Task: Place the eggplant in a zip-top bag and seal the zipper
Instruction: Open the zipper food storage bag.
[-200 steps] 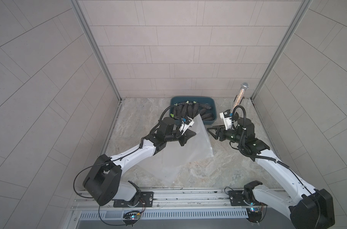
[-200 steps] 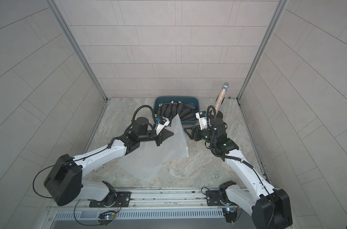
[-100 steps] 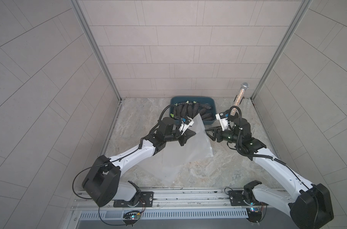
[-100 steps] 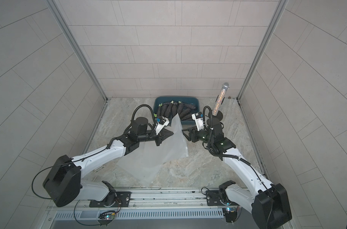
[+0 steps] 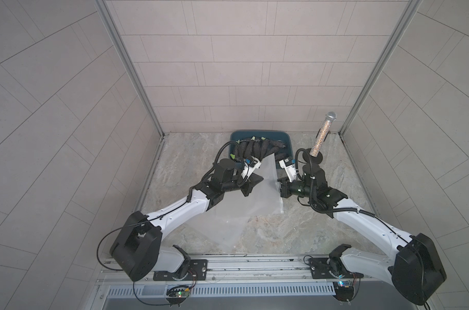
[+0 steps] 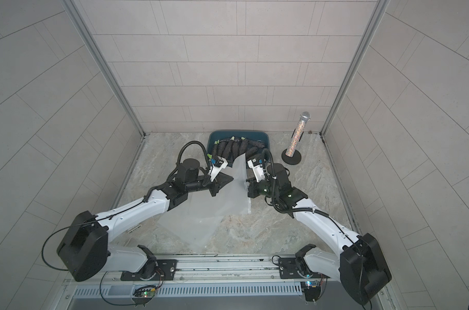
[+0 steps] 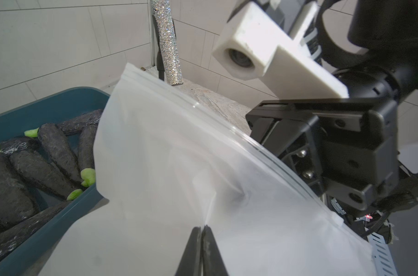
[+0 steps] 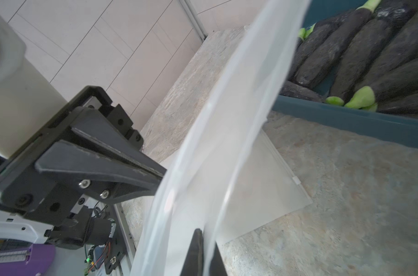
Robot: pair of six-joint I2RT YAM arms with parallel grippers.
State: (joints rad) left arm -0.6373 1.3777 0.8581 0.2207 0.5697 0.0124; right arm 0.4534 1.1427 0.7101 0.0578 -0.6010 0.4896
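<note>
Bin (image 5: 255,132) one, microphone (image 5: 322,134) one, held bag (image 5: 265,188) one

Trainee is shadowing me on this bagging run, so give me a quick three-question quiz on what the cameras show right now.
1. True or false: an eggplant is already inside the held bag.
2. Where are the eggplants? A) in the bag B) in the bin C) in an end effector
3. Fill in: the left end effector and the right end effector are both shut on the ____.
Key: 1 false; 2 B; 3 bag.
</note>
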